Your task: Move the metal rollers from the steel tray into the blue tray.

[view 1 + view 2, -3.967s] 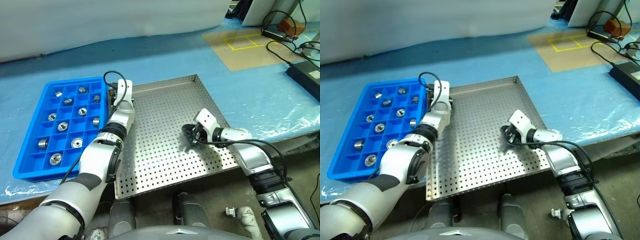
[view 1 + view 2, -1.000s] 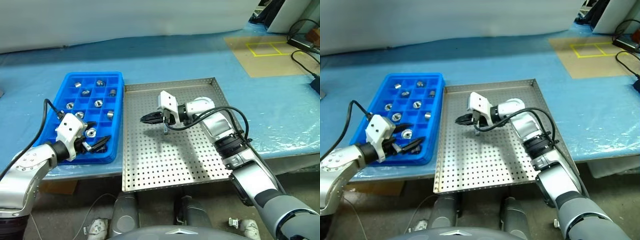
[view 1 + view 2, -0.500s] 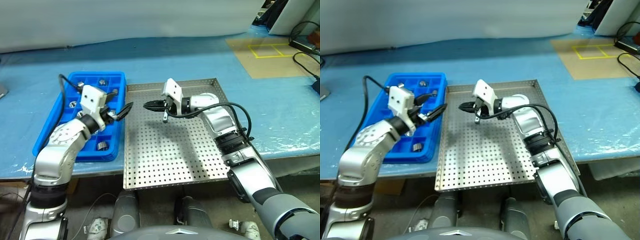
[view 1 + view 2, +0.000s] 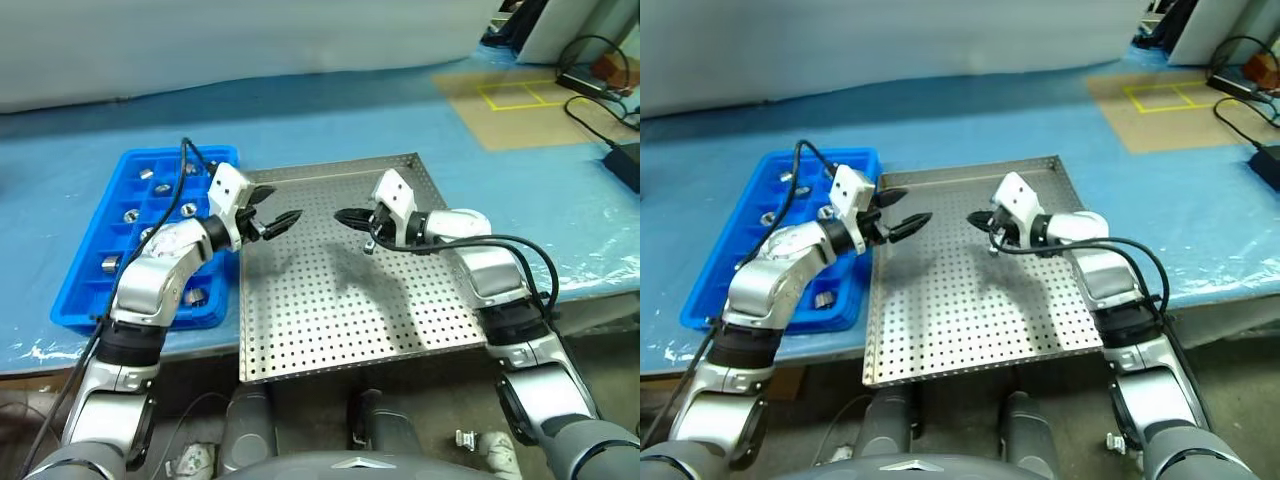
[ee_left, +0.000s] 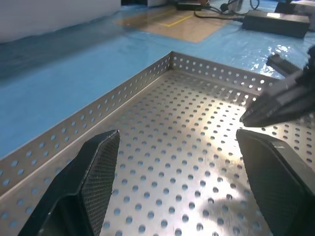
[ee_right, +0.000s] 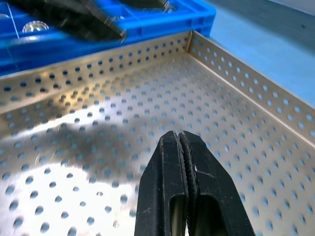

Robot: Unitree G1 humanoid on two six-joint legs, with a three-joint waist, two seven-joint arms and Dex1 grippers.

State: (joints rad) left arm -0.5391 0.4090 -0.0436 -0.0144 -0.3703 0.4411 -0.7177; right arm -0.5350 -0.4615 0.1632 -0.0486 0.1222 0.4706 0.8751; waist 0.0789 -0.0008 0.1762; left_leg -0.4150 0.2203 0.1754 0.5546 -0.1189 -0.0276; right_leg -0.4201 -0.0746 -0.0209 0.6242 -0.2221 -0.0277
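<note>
Steel tray (image 4: pixel 340 300): bright, glossy perforated sheet metal, mirror-like in places. Blue tray (image 4: pixel 90 285): smooth moulded plastic with a slight sheen, holding shiny silvery metal rollers (image 4: pixel 110 264). Worktop (image 4: pixel 330 120): covered in blue, faintly wrinkled glossy film; tool fingers (image 5: pixel 101 162) matt black with cross-hatched, rough-textured pads.

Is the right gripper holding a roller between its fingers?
No, the right gripper has its fingers pressed flat together with nothing between them, above the bare steel tray.
</note>
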